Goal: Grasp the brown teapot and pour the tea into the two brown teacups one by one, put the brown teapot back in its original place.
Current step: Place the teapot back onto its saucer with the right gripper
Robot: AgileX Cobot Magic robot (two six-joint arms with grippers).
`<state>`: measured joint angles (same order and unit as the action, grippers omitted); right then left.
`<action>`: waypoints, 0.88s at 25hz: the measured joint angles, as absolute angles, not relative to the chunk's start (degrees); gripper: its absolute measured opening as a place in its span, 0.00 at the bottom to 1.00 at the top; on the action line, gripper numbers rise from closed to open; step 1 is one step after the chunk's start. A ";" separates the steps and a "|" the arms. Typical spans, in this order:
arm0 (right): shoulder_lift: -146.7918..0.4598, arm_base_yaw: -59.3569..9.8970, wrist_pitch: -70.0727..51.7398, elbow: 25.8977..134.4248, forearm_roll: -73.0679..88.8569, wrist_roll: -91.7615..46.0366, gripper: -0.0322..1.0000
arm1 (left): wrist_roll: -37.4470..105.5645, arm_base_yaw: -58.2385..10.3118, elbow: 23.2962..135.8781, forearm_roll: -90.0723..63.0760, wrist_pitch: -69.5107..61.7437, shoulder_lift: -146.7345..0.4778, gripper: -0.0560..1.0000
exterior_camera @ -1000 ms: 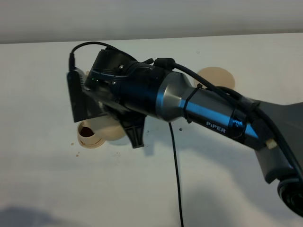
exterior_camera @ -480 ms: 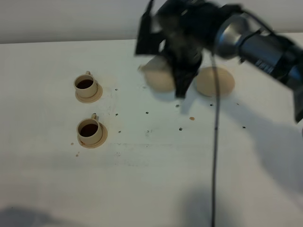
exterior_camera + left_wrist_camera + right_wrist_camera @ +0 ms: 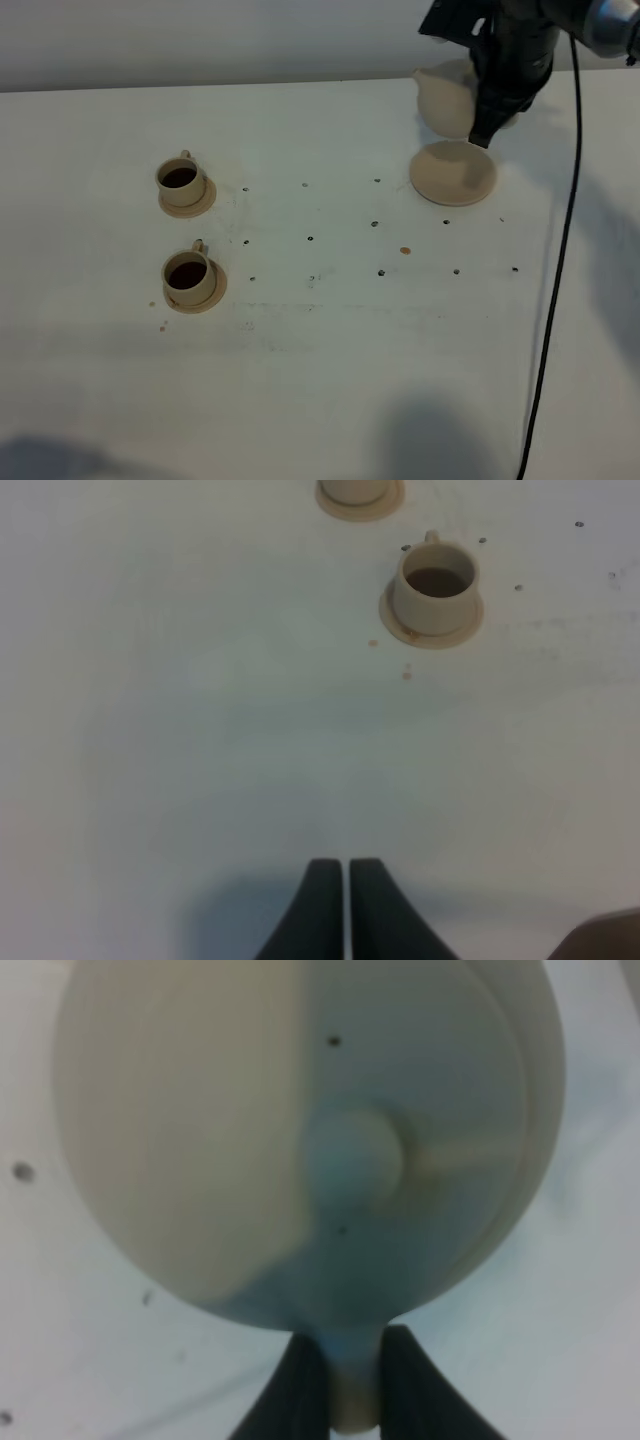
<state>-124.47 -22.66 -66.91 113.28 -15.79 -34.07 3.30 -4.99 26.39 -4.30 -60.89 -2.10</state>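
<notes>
The right gripper (image 3: 492, 125) pinches the squat pale tan clay teapot (image 3: 447, 98) by its handle, hanging just above and behind the flat round tan coaster (image 3: 452, 173).

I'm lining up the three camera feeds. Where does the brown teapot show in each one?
Exterior high: brown teapot at top right, held above the round coaster.
Left wrist: not in it; only the teacups.
Right wrist: fills the picture, its handle between the right claw fingers.
Shared landmark: the dark-speckled white table.
</notes>
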 joint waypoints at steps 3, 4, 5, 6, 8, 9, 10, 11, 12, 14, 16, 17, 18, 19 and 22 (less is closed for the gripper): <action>-125.73 -22.45 -66.91 113.28 -15.29 -34.07 0.14 | 3.30 -4.99 26.39 -4.30 -60.89 -2.10 0.04; -126.17 -22.45 -66.80 113.28 -14.85 -34.07 0.14 | 3.30 -4.99 26.39 -4.30 -60.89 -2.10 0.04; -126.86 -22.45 -66.72 113.28 -14.49 -34.07 0.14 | 3.30 -4.99 26.39 -4.30 -60.89 -2.10 0.04; -127.57 -22.50 -66.62 113.28 -14.23 -34.07 0.14 | 3.30 -4.99 26.39 -4.30 -60.89 -2.10 0.04; -128.85 -22.50 -66.61 113.28 -13.87 -34.07 0.14 | 3.30 -4.99 26.39 -4.30 -60.89 -2.10 0.04; -129.48 -22.50 -66.53 113.28 -13.75 -34.07 0.14 | 3.30 -4.99 26.39 -4.30 -60.89 -2.10 0.04; -129.82 -22.50 -66.37 113.28 -13.51 -34.07 0.14 | 3.30 -4.99 26.39 -4.30 -60.89 -2.10 0.04; -130.33 -22.50 -66.20 113.28 -13.26 -34.07 0.14 | 3.30 -4.99 26.39 -4.30 -60.89 -2.10 0.04; -130.53 -22.50 -65.98 113.28 -13.11 -34.07 0.14 | 3.30 -4.99 26.39 -4.30 -60.89 -2.10 0.04; -131.01 -22.45 -65.61 113.28 -12.81 -34.00 0.14 | 3.30 -4.99 26.39 -4.30 -60.89 -2.10 0.04; -131.52 -22.26 -64.82 113.28 -12.54 -33.89 0.14 | 3.30 -4.99 26.39 -4.30 -60.89 -2.10 0.04; -131.63 -22.08 -64.69 113.28 -12.45 -33.89 0.14 | 3.30 -4.99 26.39 -4.30 -60.89 -2.10 0.04; -131.84 -21.83 -64.63 113.28 -12.17 -33.89 0.14 | 3.30 -4.99 26.39 -4.30 -60.89 -2.10 0.04; -131.99 -21.54 -64.63 113.28 -12.16 -33.89 0.14 | 3.30 -4.99 26.39 -4.30 -60.89 -2.10 0.04; -132.05 -20.60 -64.49 112.34 -12.16 -33.89 0.14 | 3.30 -4.99 26.39 -4.30 -60.89 -2.10 0.04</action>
<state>-132.05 -20.60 -64.49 112.34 -12.16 -33.89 3.30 -4.99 26.39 -4.30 -60.89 -2.10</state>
